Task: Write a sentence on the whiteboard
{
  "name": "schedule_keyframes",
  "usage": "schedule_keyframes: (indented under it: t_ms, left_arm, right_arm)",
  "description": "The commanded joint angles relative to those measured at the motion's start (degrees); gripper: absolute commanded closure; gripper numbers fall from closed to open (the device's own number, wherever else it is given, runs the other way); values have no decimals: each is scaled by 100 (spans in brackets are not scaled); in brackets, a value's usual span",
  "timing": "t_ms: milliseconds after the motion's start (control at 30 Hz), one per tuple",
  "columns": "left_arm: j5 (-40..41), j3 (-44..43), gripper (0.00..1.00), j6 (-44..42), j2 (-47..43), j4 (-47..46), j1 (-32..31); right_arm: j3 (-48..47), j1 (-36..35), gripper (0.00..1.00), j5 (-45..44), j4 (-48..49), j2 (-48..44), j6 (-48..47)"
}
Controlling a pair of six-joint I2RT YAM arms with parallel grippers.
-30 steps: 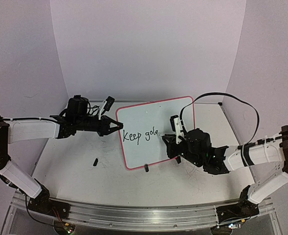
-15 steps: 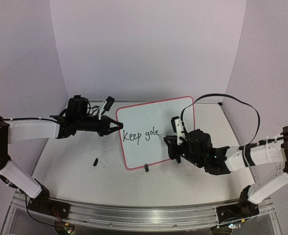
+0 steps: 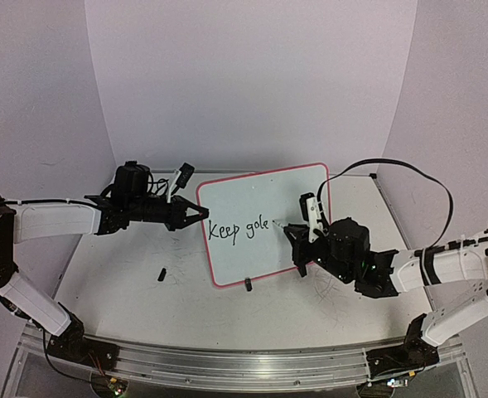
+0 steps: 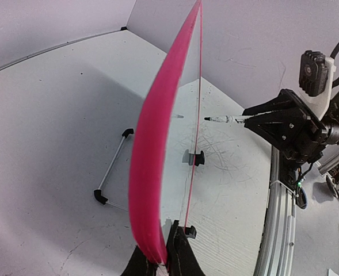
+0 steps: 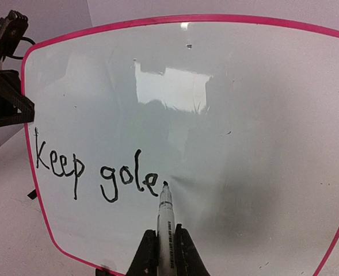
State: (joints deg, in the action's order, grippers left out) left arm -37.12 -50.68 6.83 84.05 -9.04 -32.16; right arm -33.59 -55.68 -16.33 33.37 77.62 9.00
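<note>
Toward the far edge of the tabletop point(image 3: 119, 290), about midway between its left and right edges, stands one whiteboard point(image 3: 260, 195). It is upright, its face turned toward the near right corner. The whiteboard is white and glossy, with rounded corners and a thin pink-red border, and a pale patch of reflected light sits on its upper half. Seen edge-on from the left wrist, it shows two small black clip feet point(image 4: 195, 157) resting on the tabletop.

The sentence point(image 5: 94, 171) runs in one line across the lower left part of the whiteboard, in black, slightly slanted handwriting. It reads "Keep gole": two words, eight letters, with the "K" close to the left border.

There is one marker point(image 5: 166, 221), pale-bodied with a black tip. Its tip is a little off the whiteboard, just right of the last "e". The right pincer point(image 5: 164, 246) is clenched around the marker's barrel, one dark finger on each side, and the marker points straight at the board.

The left pincer point(image 3: 197, 214) reaches in from the left edge of the tabletop and is clamped on the whiteboard's left border at about mid-height. In its own wrist view, the pink rim sits pinched between its two fingers point(image 4: 181, 256).

One small black piece point(image 3: 161, 273) lies on the tabletop, well left of the whiteboard's lower corner and apart from both arms. What it is cannot be told.
</note>
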Motion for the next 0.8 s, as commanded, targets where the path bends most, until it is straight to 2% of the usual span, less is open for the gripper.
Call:
schedule_keyframes:
  t_ms: [0,767]
  left_arm:
    - [802,-133,100,-530,-90,66,75]
    - [774,-144,100,-525,-82,65,76]
  right_arm:
    - [-338,39,100,-194,259,155,-97]
    - [-447,52,100,-292,337,437,-82]
